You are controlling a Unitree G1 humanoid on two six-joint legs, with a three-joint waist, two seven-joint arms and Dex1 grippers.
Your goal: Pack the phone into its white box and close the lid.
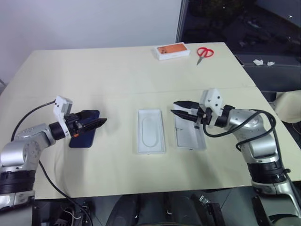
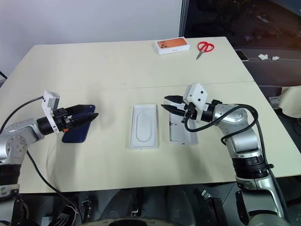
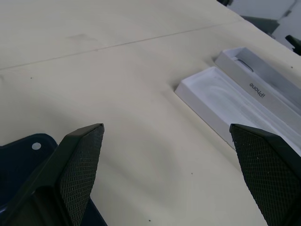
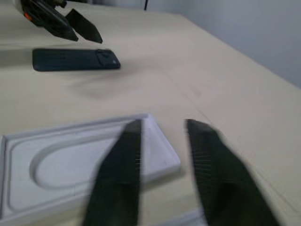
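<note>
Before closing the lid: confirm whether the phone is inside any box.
No. The phone lies flat on the bare table, apart from the white insert.

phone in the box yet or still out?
Out. The phone lies flat on the table under the left gripper, apart from the white box under the right gripper.

A cream table (image 1: 117,80) carries a white insert with an oval recess (image 1: 151,131) at its centre; at the far edge an orange-topped white box (image 1: 173,51) lies beside red-handled scissors (image 1: 204,53).
</note>
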